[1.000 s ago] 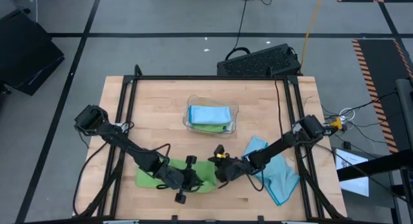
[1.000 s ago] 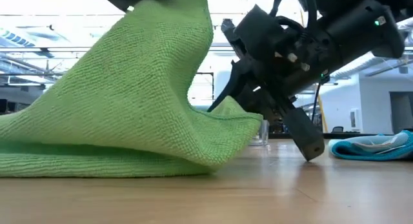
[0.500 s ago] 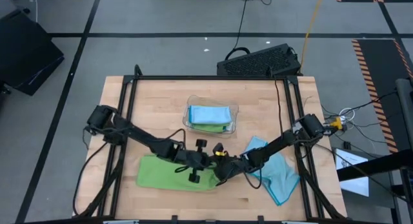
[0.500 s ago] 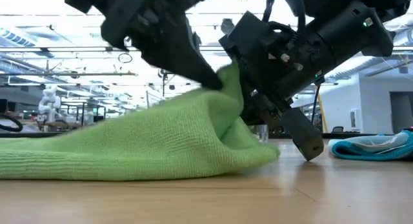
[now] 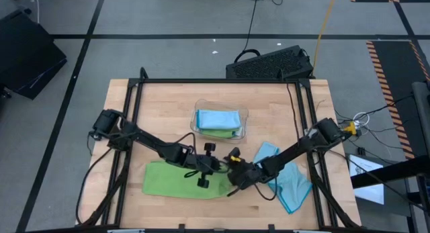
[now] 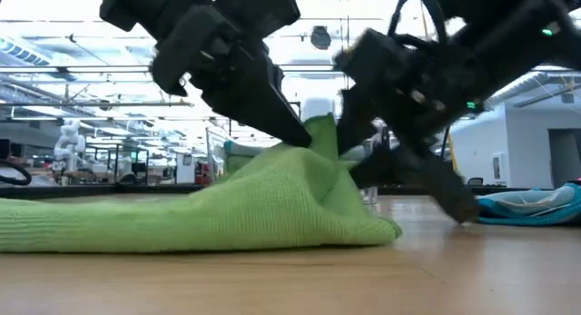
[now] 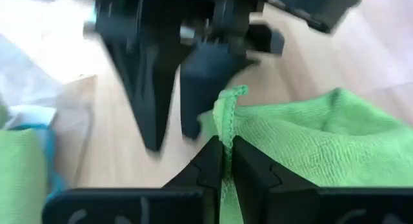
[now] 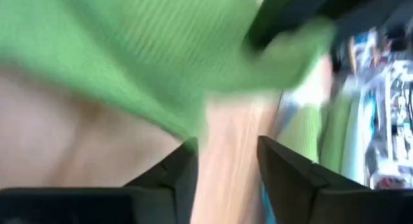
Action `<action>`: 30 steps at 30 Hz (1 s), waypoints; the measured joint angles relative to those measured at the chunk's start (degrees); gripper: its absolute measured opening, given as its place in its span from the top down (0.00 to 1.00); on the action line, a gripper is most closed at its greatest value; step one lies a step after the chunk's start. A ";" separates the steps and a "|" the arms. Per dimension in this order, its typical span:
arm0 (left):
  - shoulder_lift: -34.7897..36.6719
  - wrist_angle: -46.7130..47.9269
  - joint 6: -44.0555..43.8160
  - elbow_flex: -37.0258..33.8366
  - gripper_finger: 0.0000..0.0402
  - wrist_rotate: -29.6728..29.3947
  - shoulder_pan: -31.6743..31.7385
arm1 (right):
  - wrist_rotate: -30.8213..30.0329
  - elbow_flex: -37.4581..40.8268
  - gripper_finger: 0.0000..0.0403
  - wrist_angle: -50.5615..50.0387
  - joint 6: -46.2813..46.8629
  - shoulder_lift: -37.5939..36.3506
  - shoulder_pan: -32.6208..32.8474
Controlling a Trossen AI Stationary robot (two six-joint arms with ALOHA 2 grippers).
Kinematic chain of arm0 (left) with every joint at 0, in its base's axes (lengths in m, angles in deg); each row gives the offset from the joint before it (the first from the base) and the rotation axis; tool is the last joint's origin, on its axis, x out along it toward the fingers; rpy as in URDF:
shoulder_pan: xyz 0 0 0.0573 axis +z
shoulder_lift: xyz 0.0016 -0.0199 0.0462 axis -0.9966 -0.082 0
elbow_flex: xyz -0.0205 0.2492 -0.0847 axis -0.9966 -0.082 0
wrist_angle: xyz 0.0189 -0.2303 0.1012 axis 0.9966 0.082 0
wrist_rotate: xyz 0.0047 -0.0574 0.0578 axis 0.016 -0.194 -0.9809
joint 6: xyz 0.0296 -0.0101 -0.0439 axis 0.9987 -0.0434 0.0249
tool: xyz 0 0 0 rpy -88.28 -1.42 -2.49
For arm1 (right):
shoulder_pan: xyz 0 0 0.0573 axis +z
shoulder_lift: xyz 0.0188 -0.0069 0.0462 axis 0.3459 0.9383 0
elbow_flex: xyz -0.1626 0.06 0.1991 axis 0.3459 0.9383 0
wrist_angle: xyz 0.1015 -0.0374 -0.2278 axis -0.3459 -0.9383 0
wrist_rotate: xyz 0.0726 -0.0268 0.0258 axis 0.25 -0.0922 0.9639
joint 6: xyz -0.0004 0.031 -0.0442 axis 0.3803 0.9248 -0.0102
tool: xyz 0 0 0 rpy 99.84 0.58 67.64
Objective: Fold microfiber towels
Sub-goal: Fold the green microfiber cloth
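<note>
A lime green microfiber towel (image 5: 176, 179) lies near the table's front edge, left of centre, its right end bunched up into a peak (image 6: 318, 138). My left gripper (image 5: 219, 168) is shut on that peak. My right gripper (image 5: 230, 184) stands just right of it, open, with bare wood showing between its fingers (image 8: 187, 161). A light blue towel (image 5: 287, 180) lies crumpled under the right arm. My left gripper pinches the green towel's hemmed edge (image 7: 226, 114) between its two fingers, at the towel's right end. The fingers slant down from the left (image 6: 272, 111). The pinched edge stands a little above the table, and the rest of the towel lies on the wood.
A clear plastic tray (image 5: 243, 120) at the table's far middle holds folded blue and green towels. A black frame (image 5: 134, 92) runs around the tabletop. Bare wood shows in the near right corner and at the far left.
My left gripper has carried the towel's lifted edge toward the far edge and to the right, and lowered it, so the towel has dropped from a tall peak to a low hump. My right gripper has opened and drawn back slightly to the right.
</note>
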State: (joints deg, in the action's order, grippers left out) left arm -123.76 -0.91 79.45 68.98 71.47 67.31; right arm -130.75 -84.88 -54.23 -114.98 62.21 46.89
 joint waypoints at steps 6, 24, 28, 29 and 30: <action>0.00 -2.29 0.18 0.00 0.91 -0.36 1.97 | -0.49 2.12 0.52 -10.33 9.17 -6.18 0.51; -2.99 -6.76 -3.85 0.00 0.81 4.01 4.58 | 0.18 10.66 0.47 -7.57 36.33 -23.88 4.99; -1.36 -6.49 -4.50 0.10 0.66 -0.79 4.30 | 4.46 10.66 0.47 -2.23 39.20 -23.18 5.78; -0.31 -6.01 -4.94 0.17 0.62 -1.30 4.10 | 5.51 10.67 0.47 -1.93 40.43 -23.05 5.78; 0.85 -4.89 -5.17 0.14 0.59 -1.46 3.88 | 6.30 10.73 0.47 -1.59 41.85 -23.03 5.77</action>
State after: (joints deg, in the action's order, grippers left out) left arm -122.91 -5.80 74.28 69.12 70.01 71.19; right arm -124.45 -74.15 -55.82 -73.13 39.18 52.66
